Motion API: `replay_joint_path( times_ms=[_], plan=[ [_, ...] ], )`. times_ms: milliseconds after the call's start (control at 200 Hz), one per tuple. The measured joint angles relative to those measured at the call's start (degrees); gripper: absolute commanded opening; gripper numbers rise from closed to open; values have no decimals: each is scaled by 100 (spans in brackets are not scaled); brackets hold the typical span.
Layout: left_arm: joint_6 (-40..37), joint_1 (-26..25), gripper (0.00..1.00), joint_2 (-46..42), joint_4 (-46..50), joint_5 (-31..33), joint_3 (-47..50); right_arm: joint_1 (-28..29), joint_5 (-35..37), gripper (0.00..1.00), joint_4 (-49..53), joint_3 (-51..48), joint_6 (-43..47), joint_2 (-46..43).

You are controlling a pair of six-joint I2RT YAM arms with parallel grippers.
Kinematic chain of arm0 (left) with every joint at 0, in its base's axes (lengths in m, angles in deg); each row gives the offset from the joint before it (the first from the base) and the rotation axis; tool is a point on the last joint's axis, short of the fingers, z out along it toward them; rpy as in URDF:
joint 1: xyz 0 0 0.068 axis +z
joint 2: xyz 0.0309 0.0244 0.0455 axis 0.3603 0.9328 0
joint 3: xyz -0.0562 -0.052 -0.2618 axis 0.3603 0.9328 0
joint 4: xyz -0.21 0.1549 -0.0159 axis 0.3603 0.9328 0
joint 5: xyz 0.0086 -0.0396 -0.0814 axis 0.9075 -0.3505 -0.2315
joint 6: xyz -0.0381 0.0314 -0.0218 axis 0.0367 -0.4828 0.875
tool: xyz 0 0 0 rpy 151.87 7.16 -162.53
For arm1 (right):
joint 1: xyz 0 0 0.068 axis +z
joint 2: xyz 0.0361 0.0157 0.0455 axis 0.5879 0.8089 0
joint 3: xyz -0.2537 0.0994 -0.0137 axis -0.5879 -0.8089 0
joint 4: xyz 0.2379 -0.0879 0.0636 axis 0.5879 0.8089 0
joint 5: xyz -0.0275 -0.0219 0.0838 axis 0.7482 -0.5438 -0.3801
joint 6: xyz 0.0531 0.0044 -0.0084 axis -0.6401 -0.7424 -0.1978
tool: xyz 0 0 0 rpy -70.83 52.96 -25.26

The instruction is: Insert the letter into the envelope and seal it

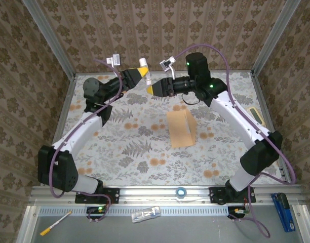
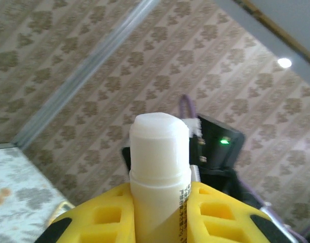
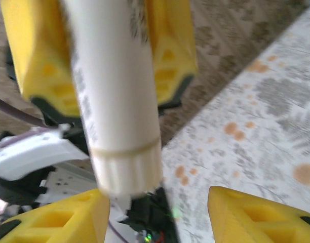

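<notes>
- 2 arms are counted, each with 1 yellow-fingered gripper. 1 glue stick (image 1: 145, 72), 1 envelope (image 1: 180, 130) and 1 calculator (image 1: 256, 115) are seen.
- On the near ledge, 1 orange-tipped pen (image 1: 55, 223), 1 small roll of tape (image 1: 181, 192) and 1 blue object (image 1: 282, 211) are counted.
- The left gripper (image 1: 140, 75) is closed around the white tube of the glue stick, whose rounded end is left protruding past the fingertips.
- The right gripper (image 3: 155, 217) is held with its jaws apart, wider than the tube. The ribbed end of the glue stick is seen just above the gap between its fingers (image 3: 256, 215), and contact cannot be told through the blur.
- The tan envelope is laid on the floral tablecloth (image 1: 145, 152) near the table's middle. It is placed nearer the arm bases than both raised grippers and well apart from them.
- The calculator is set by the table's right edge, well apart from the envelope.
- Dark print is carried along the glue stick's tube, but it cannot be read.
</notes>
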Motion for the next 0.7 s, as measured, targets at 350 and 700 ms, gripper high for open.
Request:
replay_joint_path(
  times_ms=[350, 700],
  plan=[
    [-1394, -197, 0, -494, 2616, 1244, -177, 516, 1816, 52, 852, 2, 675, -109],
    [-1615, -385, 0, -501, 3132, 1698, -177, 629, 1989, 44, 745, 195, 682, 153]
  ],
)
